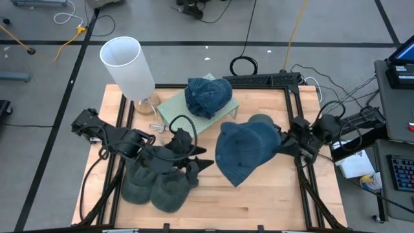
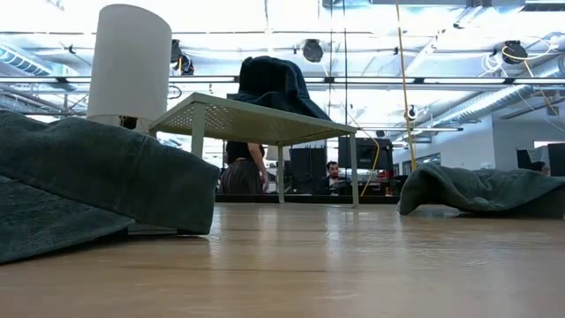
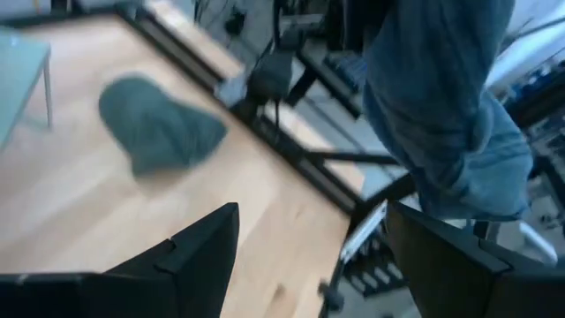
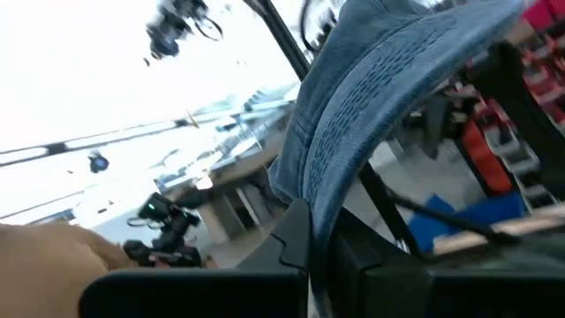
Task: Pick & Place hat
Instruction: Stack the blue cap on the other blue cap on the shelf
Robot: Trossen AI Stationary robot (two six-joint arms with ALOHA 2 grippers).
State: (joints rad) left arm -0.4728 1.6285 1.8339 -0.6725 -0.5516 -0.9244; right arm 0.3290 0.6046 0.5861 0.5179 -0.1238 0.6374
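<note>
A blue denim hat (image 1: 244,152) hangs in the air right of the table's middle, with my right gripper (image 1: 282,144) shut on it. The left wrist view shows this hat (image 3: 441,97) ahead of my left gripper (image 3: 313,265). My left gripper (image 1: 206,157) is open and holds nothing; it hovers over the table's middle, pointing right. A second blue hat (image 1: 208,96) sits on a small pale green stand (image 1: 169,111). Two dark green hats (image 1: 139,184) (image 1: 169,191) lie under the left arm. Another green hat (image 1: 262,120) lies behind the held one. My right gripper pinches the blue hat's stitched brim edge (image 4: 328,190) between its two shut fingers (image 4: 296,243). It comes at the hat from the table's right side. The hat is lifted clear of the table, its crown toward the table's middle.
A tall white cylinder (image 1: 128,65) stands at the far left beside the stand. In the low view the stand (image 2: 256,119) rises mid-table, with green hats to the left (image 2: 88,177) and right (image 2: 485,190). Bare wood (image 1: 259,207) lies along the near edge.
</note>
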